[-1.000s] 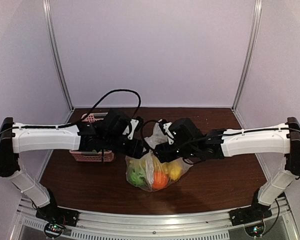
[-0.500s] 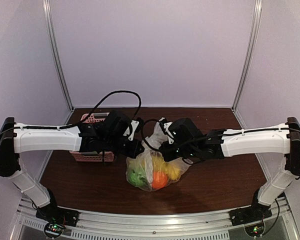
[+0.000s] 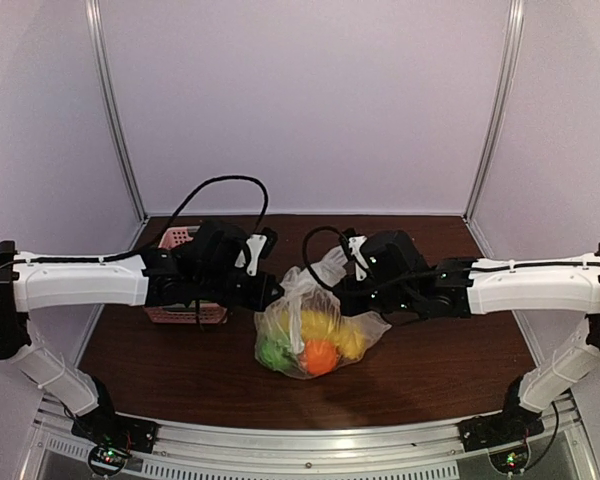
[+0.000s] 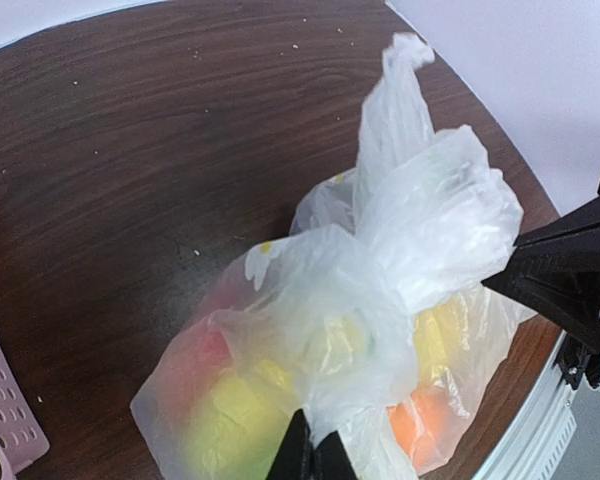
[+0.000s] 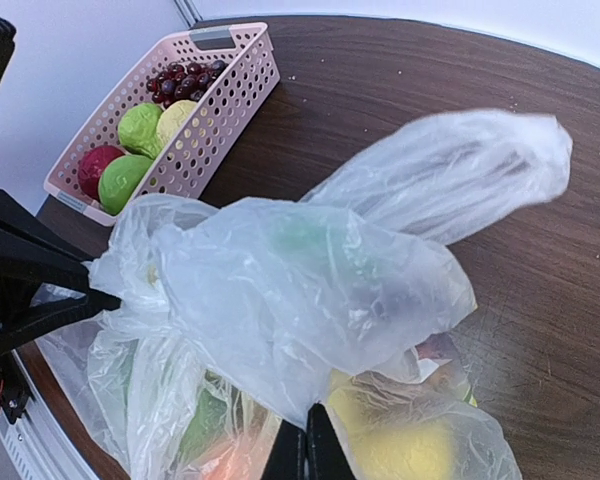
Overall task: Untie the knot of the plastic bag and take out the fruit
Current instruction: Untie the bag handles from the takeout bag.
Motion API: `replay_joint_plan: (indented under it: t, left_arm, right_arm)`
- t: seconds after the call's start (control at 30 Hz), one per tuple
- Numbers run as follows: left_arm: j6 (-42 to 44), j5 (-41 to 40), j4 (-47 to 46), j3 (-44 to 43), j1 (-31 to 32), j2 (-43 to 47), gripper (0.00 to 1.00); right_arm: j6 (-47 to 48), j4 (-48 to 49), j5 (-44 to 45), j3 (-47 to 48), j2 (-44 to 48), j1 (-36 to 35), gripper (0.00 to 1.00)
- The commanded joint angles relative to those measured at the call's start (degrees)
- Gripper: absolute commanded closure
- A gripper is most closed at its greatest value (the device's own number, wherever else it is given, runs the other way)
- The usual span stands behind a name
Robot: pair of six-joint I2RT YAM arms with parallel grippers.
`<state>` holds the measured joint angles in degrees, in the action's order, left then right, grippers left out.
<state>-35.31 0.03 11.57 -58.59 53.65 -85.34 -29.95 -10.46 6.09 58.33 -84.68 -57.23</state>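
Observation:
The clear plastic bag (image 3: 315, 335) lies mid-table, with an orange fruit (image 3: 320, 357), a yellow one (image 3: 325, 325) and a green one (image 3: 273, 352) showing through its film. My left gripper (image 3: 275, 292) is shut on film at the bag's upper left; in the left wrist view (image 4: 315, 455) the film runs straight into its closed tips. My right gripper (image 3: 342, 300) is shut on film at the upper right, again pinched between closed tips (image 5: 305, 450). A loose handle loop (image 5: 450, 175) sticks up. The knot is lost in the bunched film between the grippers.
A pink slotted basket (image 5: 195, 110) stands left of the bag, partly under my left arm. It holds purple grapes (image 5: 185, 82), two light green fruits (image 5: 140, 125) and a red one (image 5: 95, 165). The table's front edge lies close in front of the bag (image 4: 540, 440).
Both grippers were open over the bag's top and have shut on its film. The arms have drawn slightly apart, and the bag's top is spread between them.

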Motion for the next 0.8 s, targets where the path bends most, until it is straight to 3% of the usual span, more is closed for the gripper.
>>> replay_joint_plan:
  t: [0.0, 0.43, 0.67, 0.77]
  left_arm:
    - [-1.8, 2.1, -3.8, 2.9, -1.6, 1.8, 1.0]
    - [-2.7, 5.0, -7.7, 6.6, -1.8, 1.5, 1.0]
    - [-0.7, 6.9, -7.5, 5.3, -1.8, 2.0, 1.0]
    - [-0.3, 7.5, -6.4, 4.1, -1.8, 1.5, 1.0]
  right_arm:
    - [-1.7, 1.6, 1.5, -2.8, 2.1, 1.4, 1.0]
    - [-2.0, 2.5, -0.9, -5.6, 3.5, 1.5, 0.98]
    - [2.7, -2.6, 0.0, -1.4, 8.2, 1.6, 0.49]
    - [4.2, -4.6, -0.1, 0.7, 8.3, 2.6, 0.36]
